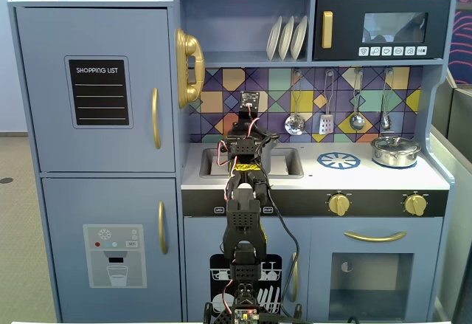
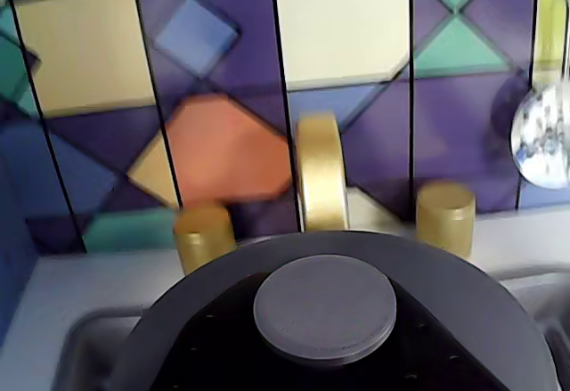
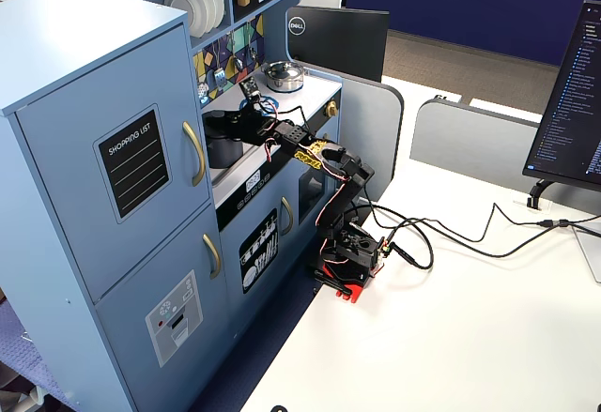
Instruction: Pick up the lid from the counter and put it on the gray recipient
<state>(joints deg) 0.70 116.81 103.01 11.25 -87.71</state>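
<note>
In the wrist view a dark-gray round lid [image 2: 223, 275] fills the lower middle, very close to the camera. It has a flat gray round knob [image 2: 325, 306] at its centre. My fingers show there. In a fixed view the gray recipient [image 3: 223, 149] stands in the sink, and my gripper [image 3: 244, 114] is at its top right edge. There I cannot separate the lid from the pot. In the front fixed view my gripper [image 1: 248, 145] is over the sink and the arm hides the pot, apart from a dark edge [image 1: 274, 141]. The jaws are hidden.
A gold faucet [image 2: 321, 177] and two gold tap knobs [image 2: 203, 235] [image 2: 445, 217] stand just behind the lid. The sink [image 1: 284, 163] is under the gripper. To the right are a blue burner mark [image 1: 338, 161], a shiny silver lidded pot [image 1: 394, 150] and hanging utensils [image 1: 295, 123].
</note>
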